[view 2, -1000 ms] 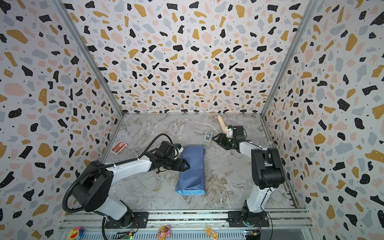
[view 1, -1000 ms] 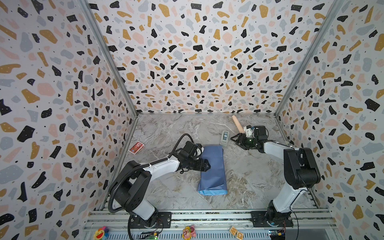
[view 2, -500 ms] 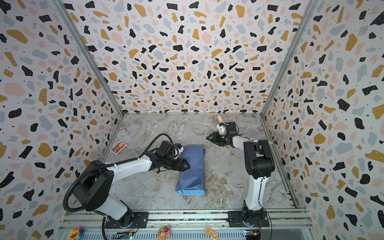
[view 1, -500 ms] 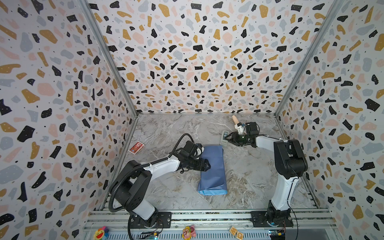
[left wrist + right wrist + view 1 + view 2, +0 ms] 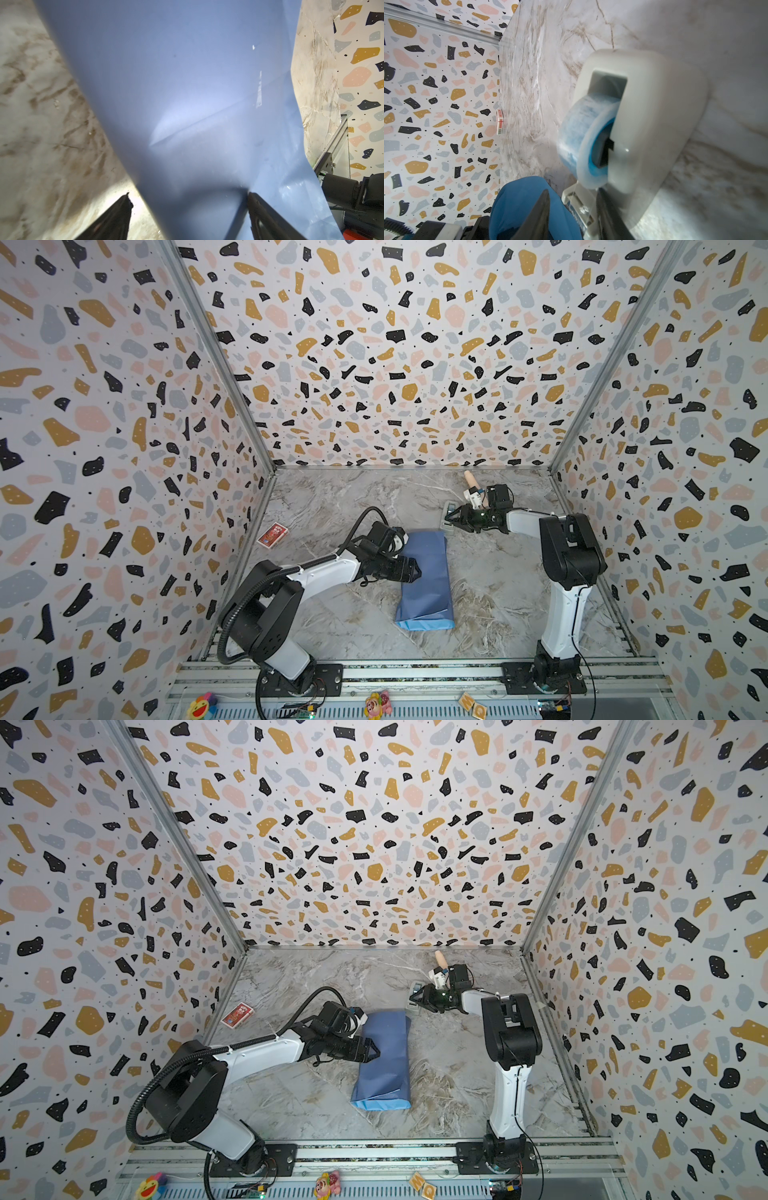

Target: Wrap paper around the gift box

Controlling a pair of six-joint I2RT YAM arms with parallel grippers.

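- The paper (image 5: pixel 432 568) lies as a long folded bundle in the middle of the desk (image 5: pixel 498 605), its duller face outward. The gift box is not visible and is judged to be enclosed within it.
- The left gripper (image 5: pixel 412 571) is placed over the bundle's left edge with its jaws wide apart. In the left wrist view one finger is seen over bare desk and the other over paper, so nothing is clamped.
- The right gripper (image 5: pixel 451 517) is set at the tape dispenser (image 5: pixel 654 108), just above and to the right of the bundle's upper end. Its jaws are seen on either side of the cutter end, partly apart; whether anything is pinched cannot be told.
- The step in hand is judged to be the fetching of tape while the wrap is kept down.
- Next, a strip would have to be drawn out, torn at the cutter and carried to the overlap, without the dispenser being dragged along.
- At the bundle's lower end a lighter blue flap is left open, and both ends look unfolded.
- Open room is offered by the bare desk to the right of the bundle and at the lower left. The red card pack (image 5: pixel 272 535) lies well apart, near the left wall.
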